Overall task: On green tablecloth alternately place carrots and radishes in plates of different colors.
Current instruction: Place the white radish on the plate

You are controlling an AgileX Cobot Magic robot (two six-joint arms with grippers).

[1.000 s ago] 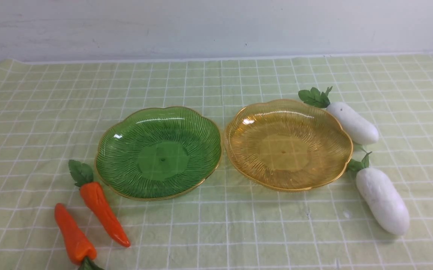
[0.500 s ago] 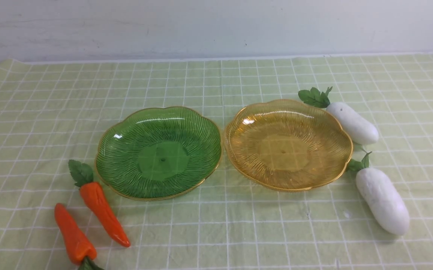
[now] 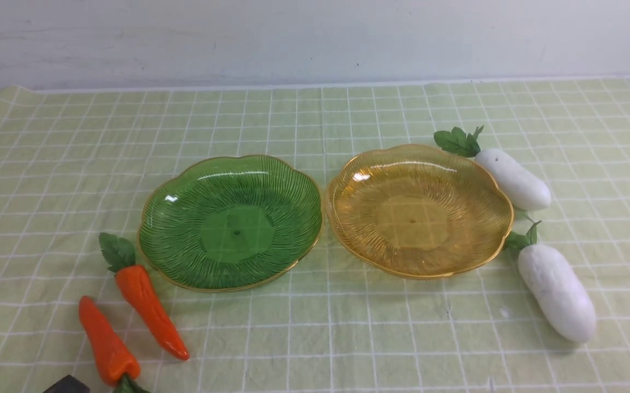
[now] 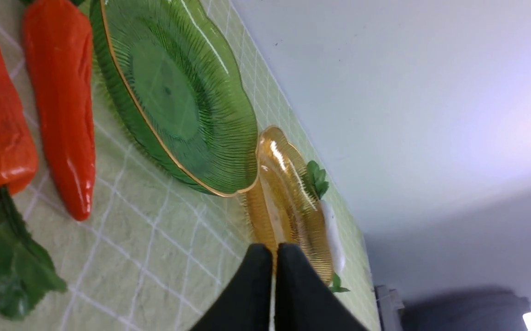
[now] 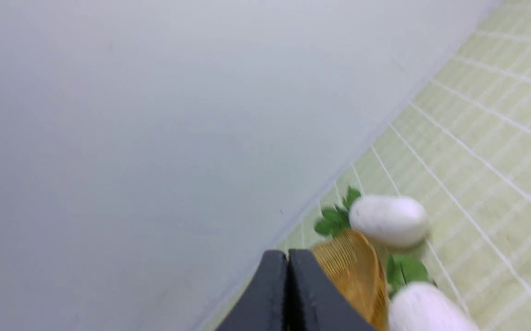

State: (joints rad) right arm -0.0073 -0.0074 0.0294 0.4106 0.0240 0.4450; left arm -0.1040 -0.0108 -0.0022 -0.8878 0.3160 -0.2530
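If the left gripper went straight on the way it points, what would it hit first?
Probably the yellow plate; the shut left gripper points at its rim, though depth is unclear.

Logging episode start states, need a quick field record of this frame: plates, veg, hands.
cloth: green tablecloth, covers the table
green plate: left of centre, empty
amber plate: right beside it, empty
carrots: near carrot and far carrot, on the cloth left of the green plate
radishes: far radish and near radish, on the cloth right of the amber plate
left hand: shut, empty
right hand: shut, empty
placed: none yet
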